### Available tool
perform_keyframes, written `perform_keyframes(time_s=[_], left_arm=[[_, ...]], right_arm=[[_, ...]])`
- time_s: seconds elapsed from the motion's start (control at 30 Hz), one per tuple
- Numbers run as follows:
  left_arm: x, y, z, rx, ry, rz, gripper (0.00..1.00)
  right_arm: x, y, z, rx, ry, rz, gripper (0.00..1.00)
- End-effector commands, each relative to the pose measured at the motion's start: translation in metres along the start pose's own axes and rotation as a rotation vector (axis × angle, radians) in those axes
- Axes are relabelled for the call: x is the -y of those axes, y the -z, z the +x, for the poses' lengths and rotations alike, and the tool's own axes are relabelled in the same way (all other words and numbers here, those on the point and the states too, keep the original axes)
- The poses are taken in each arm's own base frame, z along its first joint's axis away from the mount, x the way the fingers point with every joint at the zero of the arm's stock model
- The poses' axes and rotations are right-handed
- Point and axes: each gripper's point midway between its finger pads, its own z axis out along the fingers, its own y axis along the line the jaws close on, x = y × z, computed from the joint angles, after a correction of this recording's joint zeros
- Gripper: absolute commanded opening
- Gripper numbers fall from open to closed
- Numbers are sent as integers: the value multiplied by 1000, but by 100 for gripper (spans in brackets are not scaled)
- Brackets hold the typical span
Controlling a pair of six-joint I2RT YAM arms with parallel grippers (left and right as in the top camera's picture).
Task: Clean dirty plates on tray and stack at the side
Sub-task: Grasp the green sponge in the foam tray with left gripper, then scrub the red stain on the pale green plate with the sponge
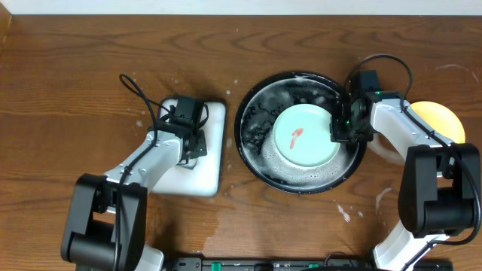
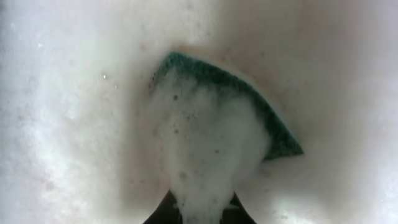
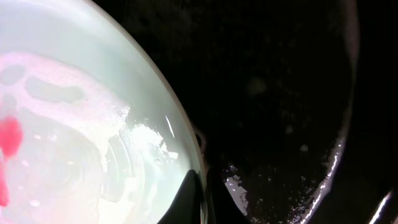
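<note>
A pale mint-green plate (image 1: 305, 137) with a red smear (image 1: 295, 135) lies in the wet, soapy black tray (image 1: 256, 128). My right gripper (image 1: 337, 128) is shut on the plate's right rim. In the right wrist view the gripper (image 3: 204, 186) pinches the edge of the plate (image 3: 74, 124) with one finger above and one below, over the tray floor (image 3: 280, 93). A yellow plate (image 1: 440, 117) rests on the tabletop at the far right, partly hidden by my right arm. My left gripper (image 1: 190, 143) is down in the white tray, shut on a foam-covered green sponge (image 2: 273, 127).
The white rectangular tray (image 1: 207, 169) full of suds sits left of the black tray. Soapy streaks and droplets mark the wooden tabletop (image 1: 346, 214) in front of the tray. The table's far edge runs along the top of the overhead view.
</note>
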Motion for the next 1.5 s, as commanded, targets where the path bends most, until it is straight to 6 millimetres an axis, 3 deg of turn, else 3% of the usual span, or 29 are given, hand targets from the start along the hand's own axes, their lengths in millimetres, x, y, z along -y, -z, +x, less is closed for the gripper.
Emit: perform_keyframes(time_s=[0.0,0.2,0.5,0.77,0.87,0.97,1.07,1.27,1.37,1.47], left_arm=[[5,25,-8,2,0,39,8],[9,64,-29,95,10,77,7],[8,57,-22,64,3,66,8],[17,87,-34,62,-13,80,7],[50,107,-39,66,-47,212,7],[99,126,-45,84,-46,420,7],[138,134,-49,105,-42,545,7],[204,106,-35,80,-91,607,7],[227,80,-26,78,-141,541,7],[249,68,-17,53,-182,535,7]], right_arm=[[2,4,2,4,12,28,1],[2,4,2,4,12,28,1],[2,4,2,4,12,28,1],[2,4,2,4,12,28,1],[2,4,2,5,12,28,1],[2,4,2,5,12,28,1],[2,4,2,5,12,28,1],[2,4,2,6,12,28,1],[2,4,2,6,12,28,1],[2,4,2,5,12,28,1]])
